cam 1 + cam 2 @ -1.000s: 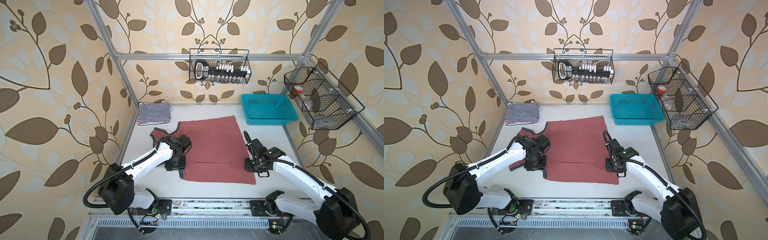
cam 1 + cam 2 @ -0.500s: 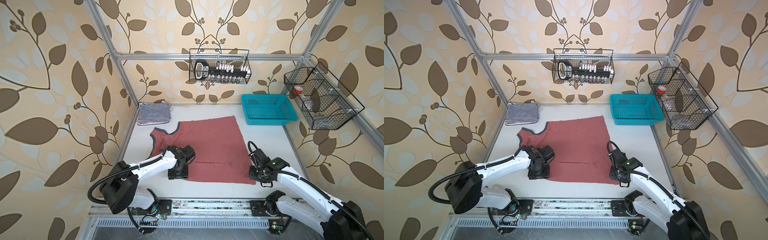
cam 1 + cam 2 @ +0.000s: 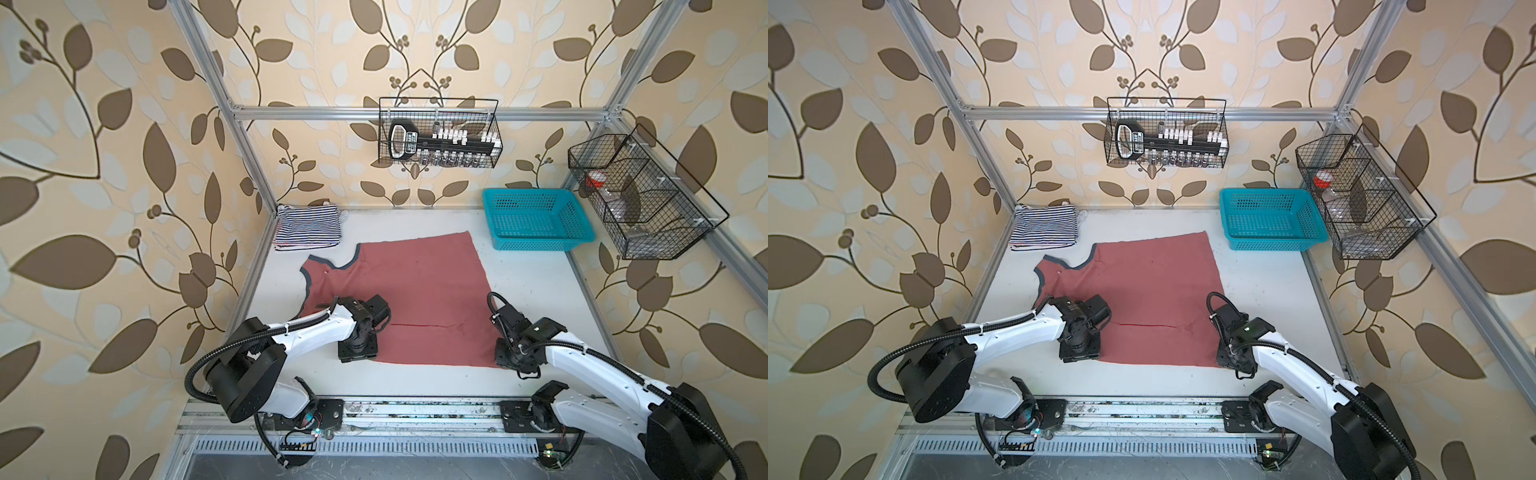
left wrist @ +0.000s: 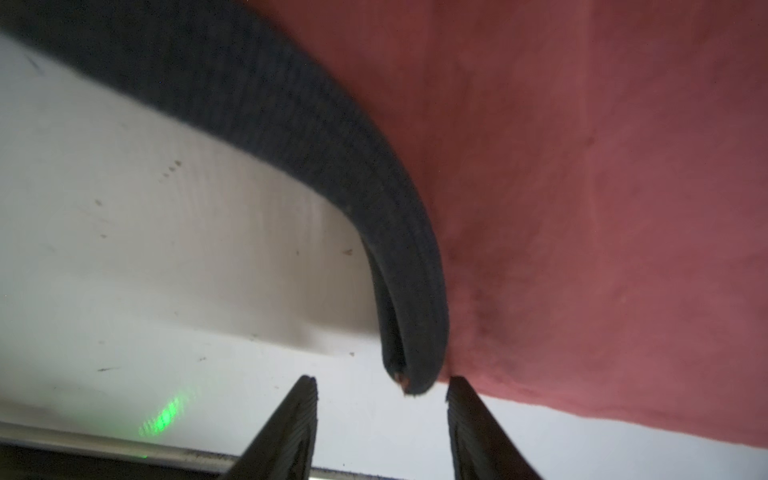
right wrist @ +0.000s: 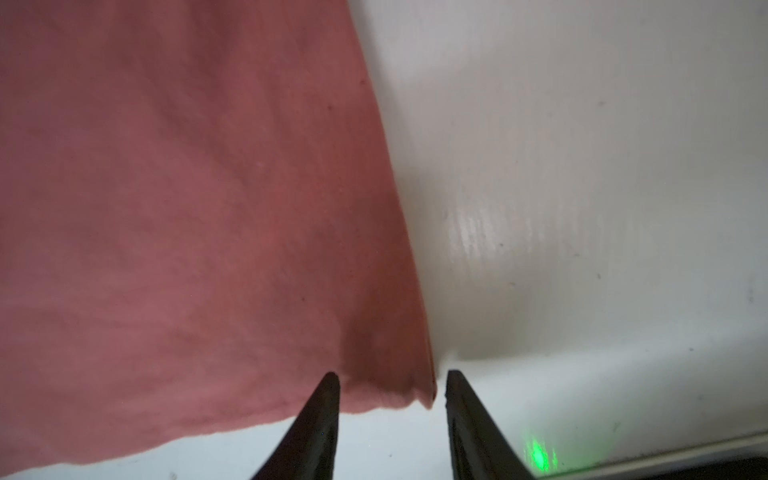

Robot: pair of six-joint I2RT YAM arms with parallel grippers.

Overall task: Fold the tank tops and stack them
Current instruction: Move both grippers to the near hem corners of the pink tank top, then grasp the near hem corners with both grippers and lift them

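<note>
A dusty red tank top (image 3: 415, 282) (image 3: 1150, 274) with dark trim lies spread flat mid-table, a crease running across its near part. My left gripper (image 3: 358, 353) (image 3: 1079, 351) hovers low at its near left corner. In the left wrist view the left gripper (image 4: 381, 380) is open, and the tip of the dark trim (image 4: 291, 124) reaches the gap between its fingertips. My right gripper (image 3: 513, 359) (image 3: 1233, 359) sits at the near right corner. In the right wrist view the right gripper (image 5: 392, 376) is open astride that corner of red cloth (image 5: 166, 208). A folded navy-and-white striped tank top (image 3: 307, 226) (image 3: 1045, 226) rests at the back left.
A turquoise plastic basket (image 3: 536, 224) stands at the back right. Wire baskets hang on the back wall (image 3: 438, 133) and the right wall (image 3: 640, 195). The arms' metal rail (image 3: 374, 409) runs along the table's front edge. Bare white table shows right of the red top.
Both grippers have moved toward the table's front edge, from the red top's sides down to its near corners. The red top lies where it was.
</note>
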